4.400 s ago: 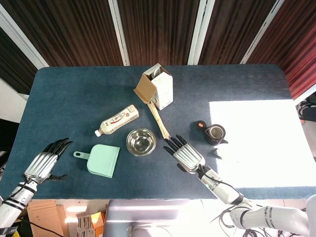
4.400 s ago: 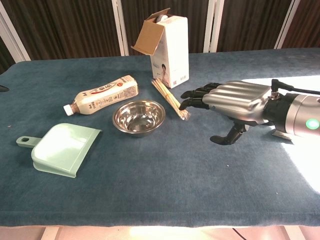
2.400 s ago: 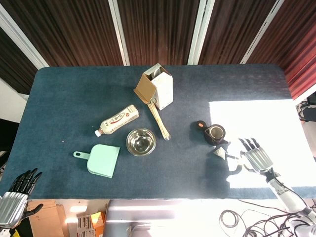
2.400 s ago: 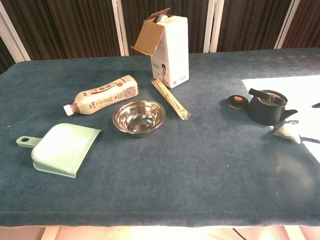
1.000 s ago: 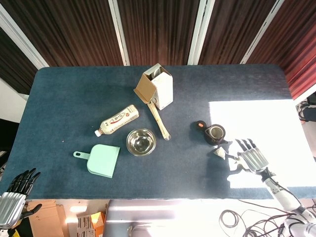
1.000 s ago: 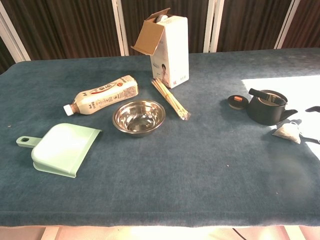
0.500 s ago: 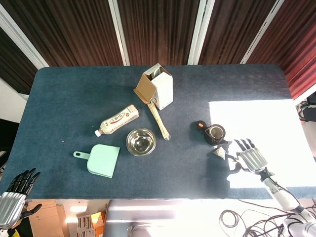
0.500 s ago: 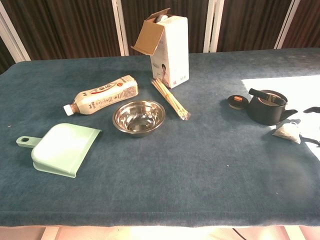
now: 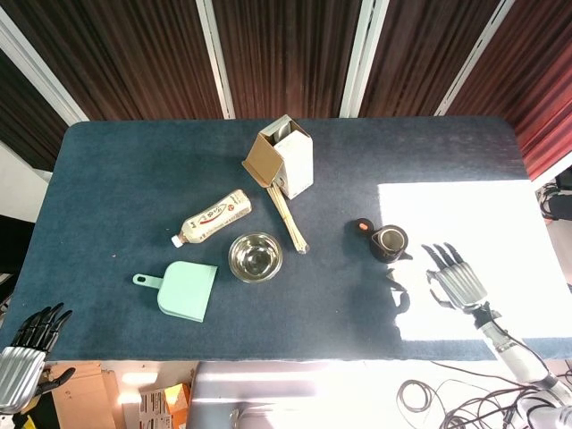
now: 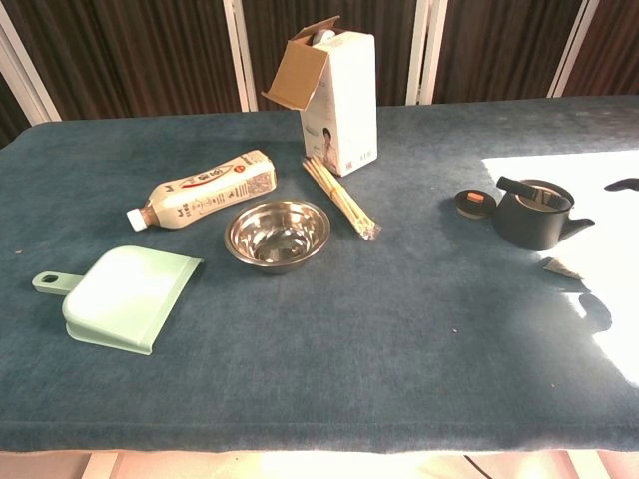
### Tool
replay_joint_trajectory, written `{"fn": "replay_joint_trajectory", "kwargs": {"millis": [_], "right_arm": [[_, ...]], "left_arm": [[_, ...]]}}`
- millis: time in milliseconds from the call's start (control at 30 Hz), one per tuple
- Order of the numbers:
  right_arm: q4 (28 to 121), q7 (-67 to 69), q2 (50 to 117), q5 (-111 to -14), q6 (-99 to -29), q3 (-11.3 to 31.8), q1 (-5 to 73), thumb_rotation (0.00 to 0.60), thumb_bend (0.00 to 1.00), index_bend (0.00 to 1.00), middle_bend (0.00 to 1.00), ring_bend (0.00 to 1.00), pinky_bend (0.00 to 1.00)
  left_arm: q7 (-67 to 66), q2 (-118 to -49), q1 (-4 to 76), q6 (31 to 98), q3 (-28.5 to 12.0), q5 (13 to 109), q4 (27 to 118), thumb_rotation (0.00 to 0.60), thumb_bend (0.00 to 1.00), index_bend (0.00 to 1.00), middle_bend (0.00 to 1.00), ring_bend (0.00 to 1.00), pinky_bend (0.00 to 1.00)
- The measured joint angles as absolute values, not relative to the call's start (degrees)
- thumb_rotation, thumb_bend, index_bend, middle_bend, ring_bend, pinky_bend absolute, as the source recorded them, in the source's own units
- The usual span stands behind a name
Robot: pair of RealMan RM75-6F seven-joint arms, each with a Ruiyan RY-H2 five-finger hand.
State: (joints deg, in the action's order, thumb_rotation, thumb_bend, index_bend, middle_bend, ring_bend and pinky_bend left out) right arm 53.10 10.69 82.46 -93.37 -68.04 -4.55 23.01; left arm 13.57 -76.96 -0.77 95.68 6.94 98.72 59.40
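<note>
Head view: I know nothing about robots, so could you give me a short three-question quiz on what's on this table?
1. True or false: the right hand holds the black teapot.
2. Which thing lies on its side? A. bottle B. carton C. black teapot
3. Fill in: in the head view, the green dustpan lies to the ___ of the steel bowl.
Key: 1 false; 2 A; 3 left.

Print on bottle (image 10: 205, 188) & carton (image 10: 339, 95) – too small to read.
</note>
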Motion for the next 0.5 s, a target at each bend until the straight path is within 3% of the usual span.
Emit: {"fn": "replay_joint_trajectory", "kwargs": {"millis": [500], "right_arm": [[76.5,4.8,70.0,-94.9,-75.6,0.3,24.6,0.6,0.55,0.68,0.02,0.0,0.0]], "left_arm": [[10.9,-76.5,0.0,94.5,6.9,99.0,61.6,0.6,0.0,0.0,0.01,0.0,0.13]]}}
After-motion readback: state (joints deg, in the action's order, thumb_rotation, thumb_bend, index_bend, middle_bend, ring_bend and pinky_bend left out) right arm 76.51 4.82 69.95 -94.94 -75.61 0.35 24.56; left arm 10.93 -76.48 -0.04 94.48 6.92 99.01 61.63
